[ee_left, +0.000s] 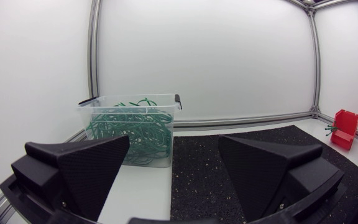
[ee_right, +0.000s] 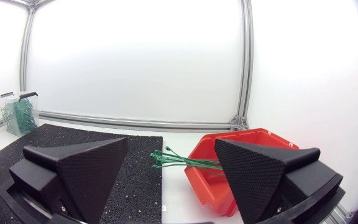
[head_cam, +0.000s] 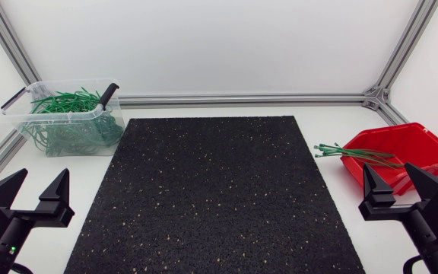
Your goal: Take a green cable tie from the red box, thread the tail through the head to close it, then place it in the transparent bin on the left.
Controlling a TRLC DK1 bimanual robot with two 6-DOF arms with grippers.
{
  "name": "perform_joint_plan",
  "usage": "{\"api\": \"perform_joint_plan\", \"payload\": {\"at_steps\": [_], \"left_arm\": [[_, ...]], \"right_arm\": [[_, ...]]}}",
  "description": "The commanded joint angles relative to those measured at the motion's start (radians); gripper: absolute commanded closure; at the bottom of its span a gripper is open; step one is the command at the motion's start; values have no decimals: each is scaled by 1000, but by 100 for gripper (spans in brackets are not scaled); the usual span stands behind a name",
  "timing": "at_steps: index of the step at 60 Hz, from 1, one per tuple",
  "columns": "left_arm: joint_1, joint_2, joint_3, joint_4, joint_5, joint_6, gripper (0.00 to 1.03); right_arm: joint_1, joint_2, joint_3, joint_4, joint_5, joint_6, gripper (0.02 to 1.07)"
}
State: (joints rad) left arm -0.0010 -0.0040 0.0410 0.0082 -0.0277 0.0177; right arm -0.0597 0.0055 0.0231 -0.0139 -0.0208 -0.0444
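Right fingers (ee_right: 86, 168) spread | cable ties (ee_right: 185, 162) ahead, apart, overhanging red box (ee_right: 211, 186)

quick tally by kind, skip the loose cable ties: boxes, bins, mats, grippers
red box: 1
transparent bin: 1
black mat: 1
gripper: 2, left gripper and right gripper
total: 5

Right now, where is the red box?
In the head view the red box sits on the right, beside the black mat, just ahead of the right hand.
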Motion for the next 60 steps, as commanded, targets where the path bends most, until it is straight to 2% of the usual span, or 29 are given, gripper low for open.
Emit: {"api": "perform_joint_plan", "payload": {"at_steps": [1, 29, 44, 60], "left_arm": [[-2, -7, -41, -13, -9, -30, 4], [-1, -7, -41, -13, -9, -30, 4], [-2, -7, -41, -13, -9, -30, 4], [-8, -7, -41, -13, -9, -28, 4]], "right_arm": [[8, -10, -23, 6, 4, 12, 5], [9, -12, -15, 9, -4, 11, 5], [11, 14, 133, -72, -34, 11, 5], [3, 292, 330, -121, -42, 1, 5]]}}
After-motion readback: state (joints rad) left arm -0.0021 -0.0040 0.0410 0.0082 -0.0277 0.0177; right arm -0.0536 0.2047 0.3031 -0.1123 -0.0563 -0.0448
